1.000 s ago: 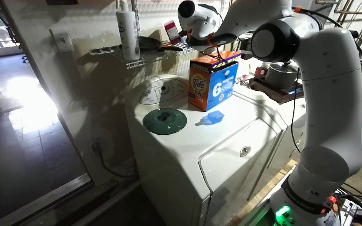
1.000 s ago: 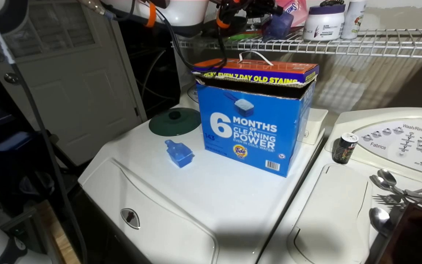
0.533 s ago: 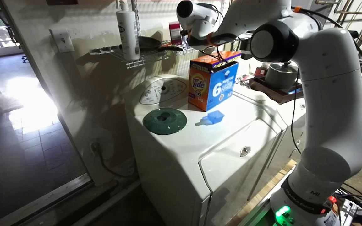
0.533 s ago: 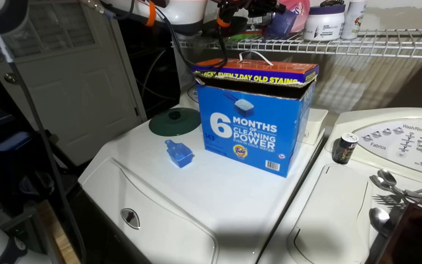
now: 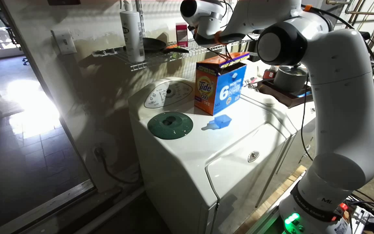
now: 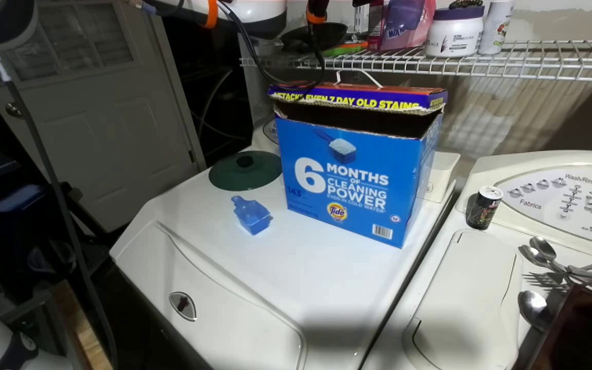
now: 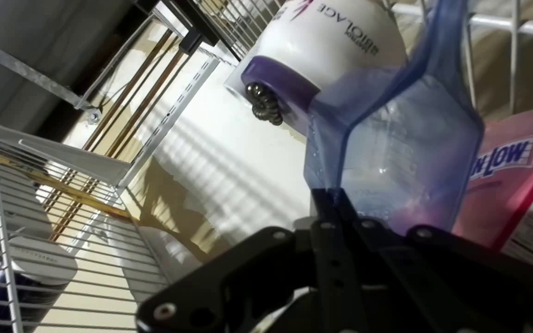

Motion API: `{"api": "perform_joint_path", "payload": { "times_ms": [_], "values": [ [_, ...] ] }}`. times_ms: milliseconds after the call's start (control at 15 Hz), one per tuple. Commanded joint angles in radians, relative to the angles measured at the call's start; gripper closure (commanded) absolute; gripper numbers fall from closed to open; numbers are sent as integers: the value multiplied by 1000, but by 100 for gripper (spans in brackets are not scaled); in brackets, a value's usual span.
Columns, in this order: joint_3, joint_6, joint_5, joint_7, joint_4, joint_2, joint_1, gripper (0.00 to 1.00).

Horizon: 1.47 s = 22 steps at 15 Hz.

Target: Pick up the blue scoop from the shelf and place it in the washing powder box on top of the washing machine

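My gripper [image 7: 335, 195] is shut on the wall of a translucent blue scoop [image 7: 400, 152], whose handle points up in the wrist view. In an exterior view this scoop [image 6: 404, 20] hangs at the wire shelf [image 6: 542, 64], in front of a pink packet; the gripper is mostly beyond the top edge. A second blue scoop lies on the white washing machine [image 6: 296, 288]; it shows in both exterior views [image 5: 222, 121] [image 6: 252, 216]. The washing powder box [image 6: 347, 174] stands behind it with its lid partly raised, below the shelf. The box [image 5: 229, 87] also shows under my arm.
A white jar [image 7: 340, 41] and the pink packet [image 7: 516, 171] flank the held scoop. A red carton [image 5: 181, 35], a black pan [image 5: 154, 45] and a white bottle [image 5: 132, 35] stand on the shelf. A green lid [image 5: 170, 125] lies on the machine. Arm cables hang near the box's top.
My gripper and the held scoop have risen, and the gripper has mostly left the top of an exterior view. The red carton, tilted earlier, now stands upright. The box's lid has shifted slightly.
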Motion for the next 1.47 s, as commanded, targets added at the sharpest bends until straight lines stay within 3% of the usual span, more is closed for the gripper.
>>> {"api": "perform_joint_path", "payload": {
  "times_ms": [0,533,933,1400],
  "values": [
    [-34,-22,-74,71,11,-8,36,99],
    [-35,58,-123,155,-79,-111,64,99],
    [-42,-52,-169,260,-187,-222,126,99],
    [-27,-274,-205,342,-371,-341,218,99]
  ]
}}
